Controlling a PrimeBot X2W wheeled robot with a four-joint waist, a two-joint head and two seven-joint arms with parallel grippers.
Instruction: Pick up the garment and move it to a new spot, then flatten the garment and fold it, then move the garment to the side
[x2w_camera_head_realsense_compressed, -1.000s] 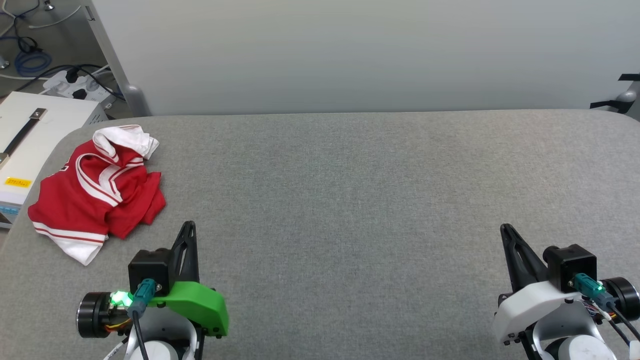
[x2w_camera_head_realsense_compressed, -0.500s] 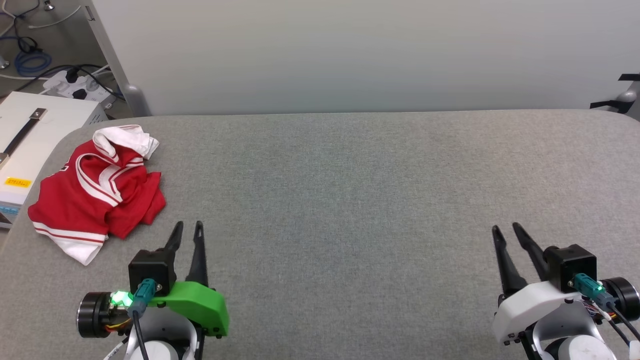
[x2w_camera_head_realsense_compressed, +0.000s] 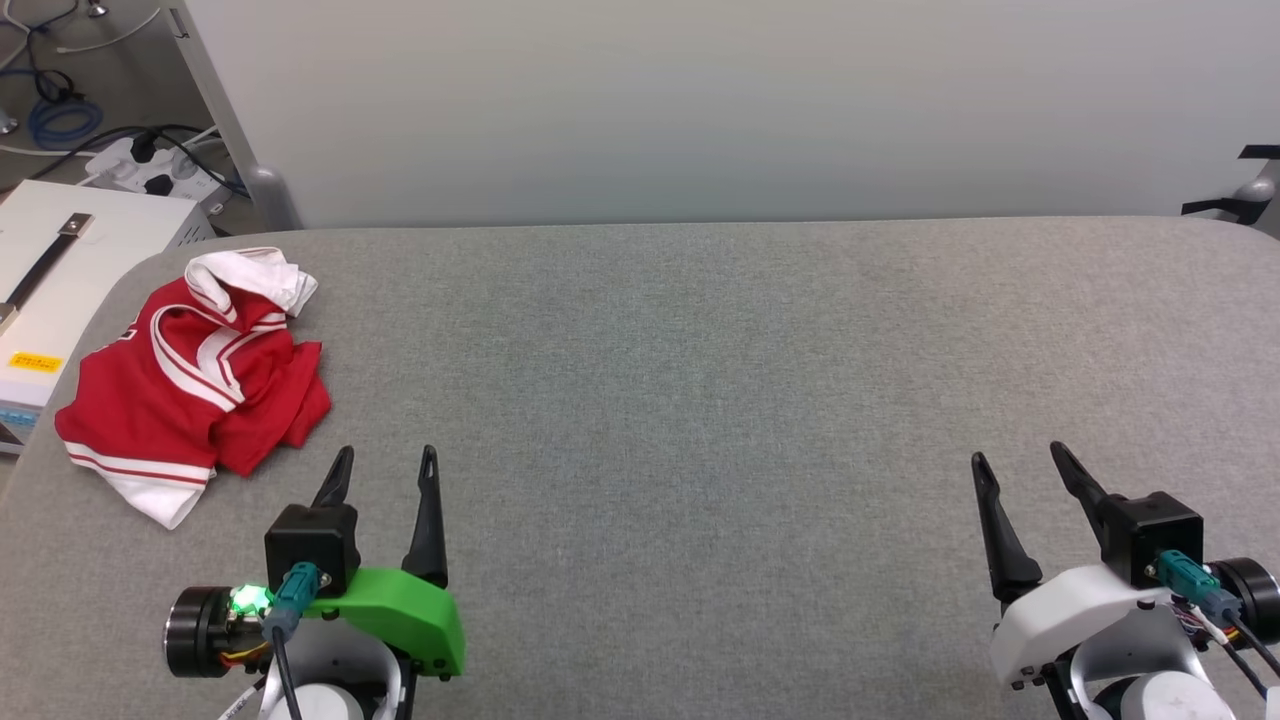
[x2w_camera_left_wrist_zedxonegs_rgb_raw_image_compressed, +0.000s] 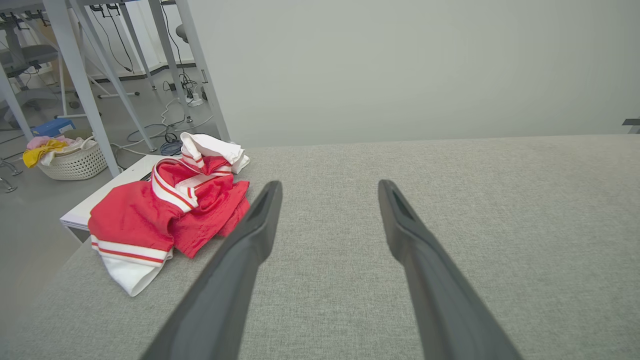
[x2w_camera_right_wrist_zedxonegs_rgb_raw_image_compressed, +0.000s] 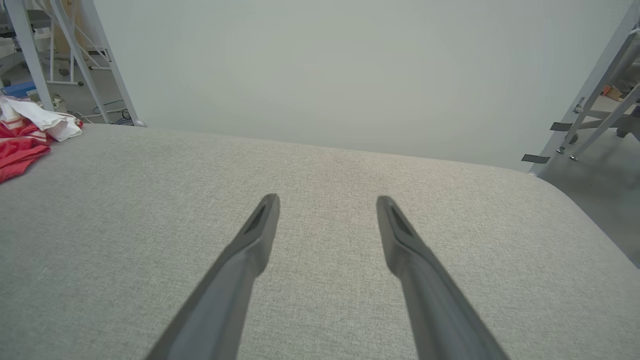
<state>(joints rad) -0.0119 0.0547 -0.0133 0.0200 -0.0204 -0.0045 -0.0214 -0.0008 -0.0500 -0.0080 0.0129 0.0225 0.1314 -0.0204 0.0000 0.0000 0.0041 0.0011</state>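
Observation:
The garment (x2w_camera_head_realsense_compressed: 190, 385), a red shirt with white sleeves and red-and-white striped trim, lies crumpled near the table's far left corner; the left wrist view shows the garment (x2w_camera_left_wrist_zedxonegs_rgb_raw_image_compressed: 165, 210) ahead and to the left, and the right wrist view catches an edge of the garment (x2w_camera_right_wrist_zedxonegs_rgb_raw_image_compressed: 22, 135) at far left. My left gripper (x2w_camera_head_realsense_compressed: 385, 460) hovers open at the lower left, a short way right of and nearer than the shirt, empty. My right gripper (x2w_camera_head_realsense_compressed: 1015, 462) stands open at the lower right, also empty.
The grey fabric table (x2w_camera_head_realsense_compressed: 700, 380) spans the view, backed by a pale wall. A white box (x2w_camera_head_realsense_compressed: 60, 260) sits off the left edge beside a power strip and cables (x2w_camera_head_realsense_compressed: 150, 170). A laundry basket (x2w_camera_left_wrist_zedxonegs_rgb_raw_image_compressed: 70, 157) and metal frame legs stand on the floor left.
Both grippers have opened from shut to wide apart. The arms have stayed nearly in place and the garment has not moved.

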